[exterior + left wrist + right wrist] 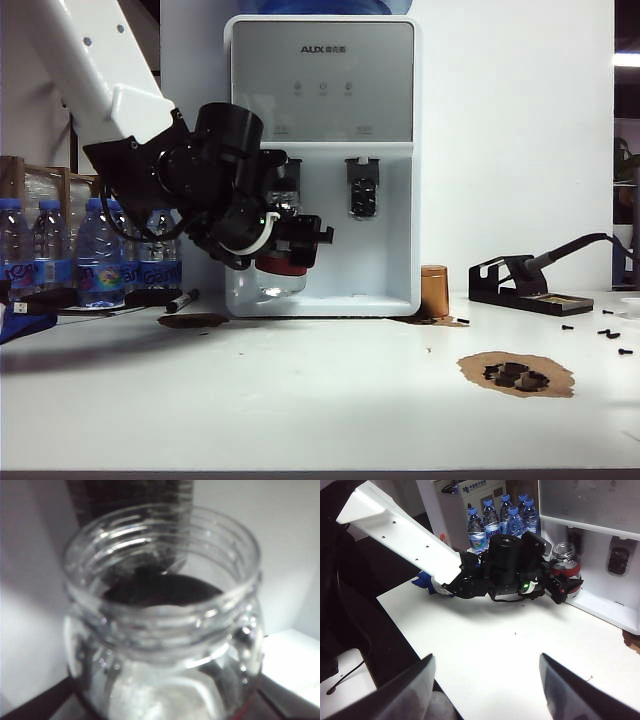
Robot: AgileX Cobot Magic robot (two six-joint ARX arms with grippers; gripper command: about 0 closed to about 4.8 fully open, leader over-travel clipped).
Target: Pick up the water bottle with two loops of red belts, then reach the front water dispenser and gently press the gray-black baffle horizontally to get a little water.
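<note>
The water bottle (277, 262), red-banded, sits left of centre in the exterior frame, inside the water dispenser (322, 160) alcove under the left paddle, gripped by the left tool (296, 243). The right tool (485, 687) hangs wide apart, empty, above the counter (320, 400).

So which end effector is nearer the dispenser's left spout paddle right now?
Left. The left end effector holds the water bottle inside the water dispenser bay, its mouth right under that paddle. The right end effector hangs open over the table, well back.
</note>
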